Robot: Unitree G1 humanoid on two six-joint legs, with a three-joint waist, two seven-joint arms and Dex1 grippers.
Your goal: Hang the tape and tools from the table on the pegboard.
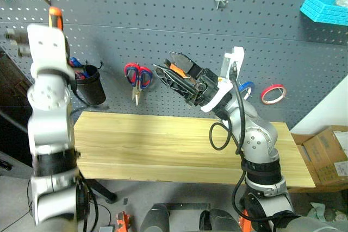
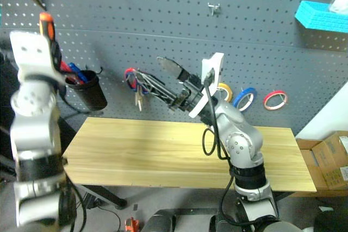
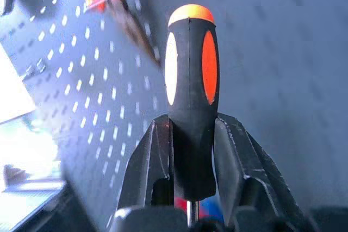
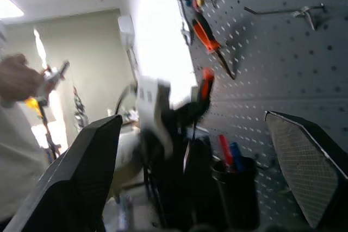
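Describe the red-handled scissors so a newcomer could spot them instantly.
Start at the dark grey pegboard behind the wooden table. Low on the board, just above the table's back edge, the red-handled scissors hang blades down, between the black cup and the open right gripper. The red loops with blue lining set them apart.

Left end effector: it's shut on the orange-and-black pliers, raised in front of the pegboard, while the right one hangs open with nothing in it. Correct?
Not quite. The left end effector is shut on the screwdriver, not pliers: the left wrist view shows one straight orange-and-black handle between its fingers. The rest holds: it is raised in front of the pegboard, and the right end effector is open with nothing in it.
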